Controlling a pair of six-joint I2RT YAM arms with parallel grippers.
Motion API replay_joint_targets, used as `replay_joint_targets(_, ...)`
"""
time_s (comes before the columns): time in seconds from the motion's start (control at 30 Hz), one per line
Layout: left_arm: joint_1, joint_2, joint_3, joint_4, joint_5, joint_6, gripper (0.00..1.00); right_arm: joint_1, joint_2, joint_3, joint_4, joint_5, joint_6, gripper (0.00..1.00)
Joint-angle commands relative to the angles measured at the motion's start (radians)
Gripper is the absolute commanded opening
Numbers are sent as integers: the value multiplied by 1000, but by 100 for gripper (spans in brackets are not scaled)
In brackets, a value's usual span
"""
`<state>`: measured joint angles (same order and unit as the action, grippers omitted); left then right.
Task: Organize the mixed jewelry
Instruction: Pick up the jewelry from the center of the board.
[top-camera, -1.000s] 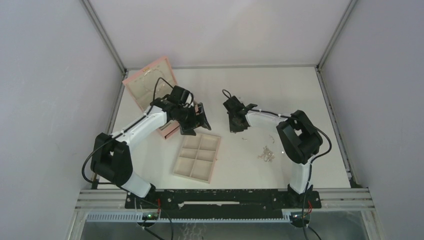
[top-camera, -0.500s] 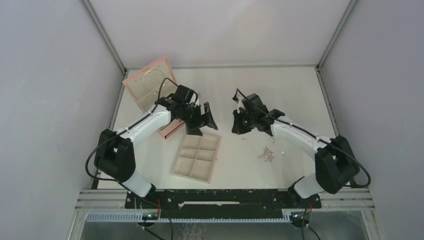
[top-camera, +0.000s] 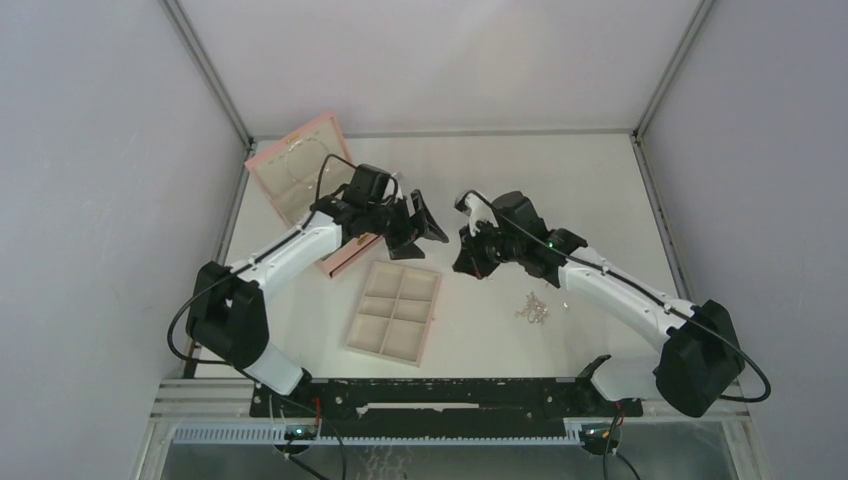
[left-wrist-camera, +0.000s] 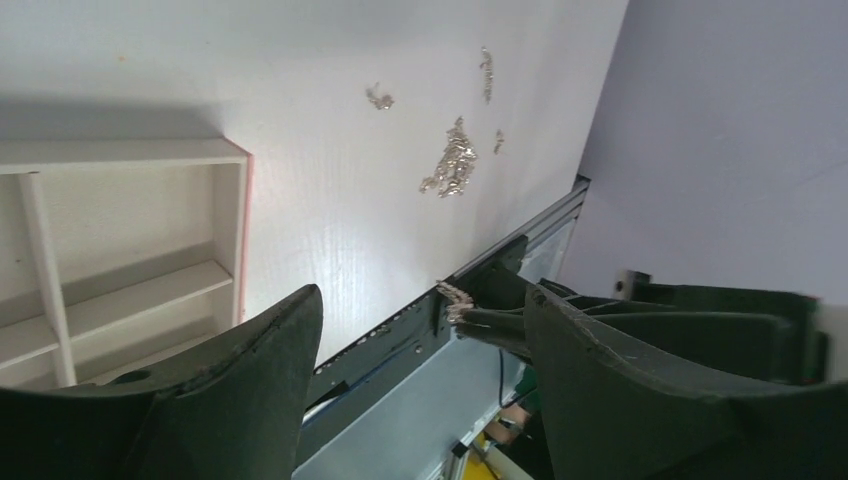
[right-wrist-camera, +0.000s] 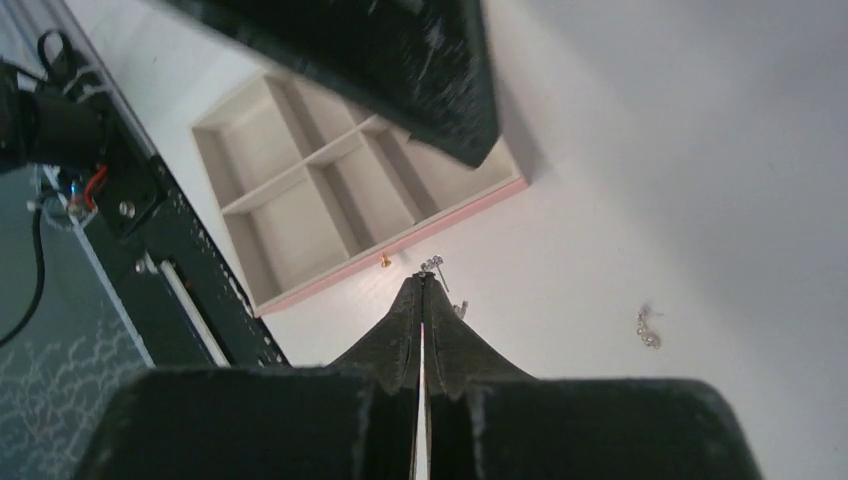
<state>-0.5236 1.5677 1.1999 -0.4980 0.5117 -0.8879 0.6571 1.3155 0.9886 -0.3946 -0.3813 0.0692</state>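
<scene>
Table (top-camera: 600, 190): white work surface that bears everything below; most of the jewelry lies loose on its right half.
Pink box (top-camera: 298, 165): stands open at the far left. Faint looped lines on its lining may be chain, but they are too small to tell.
Tray (top-camera: 395, 312): beige, six compartments, pink along one edge, left of centre. No jewelry shows in any compartment the views reach, so filling is judged not yet begun.
Left gripper (left-wrist-camera: 422, 312): fingers spread wide with nothing between them. It hangs above the table just past the tray's far edge, facing the right gripper.
Right gripper (right-wrist-camera: 421, 288): fingers pressed together, tips near the left gripper and just beside the tray's far right corner.
Main heap (top-camera: 535, 308): tangled silver chain and small bits on the table, well apart from the tray. This is the bulk of the sorting left to do.
Stray pieces (left-wrist-camera: 378, 97): a few single silver items scattered near the heap, also unsorted.
Pinched piece (right-wrist-camera: 432, 265): a tiny silver stud-like item that appears nipped at the right gripper's tips. It is judged to be the one piece in transit, with the task at an early stage.
</scene>
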Motion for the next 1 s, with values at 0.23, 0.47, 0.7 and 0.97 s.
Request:
replay_joint_targets(0.23, -1, -58, 4, 28, 52, -84, 76, 65, -206, -199, 226, -24, -310, 0)
replay_joint_targets(0.47, -52, -56, -12, 44, 73, -86, 74, 64, -190, -199, 279, -22, -304, 0)
replay_joint_targets(0.7, -68, -60, -31, 54, 89, -92, 66, 64, -184, -199, 324, 20, -292, 0)
replay_joint_targets(0.97, -76, -64, -33, 77, 88, -103, 54, 61, -180, -199, 342, 51, -266, 0)
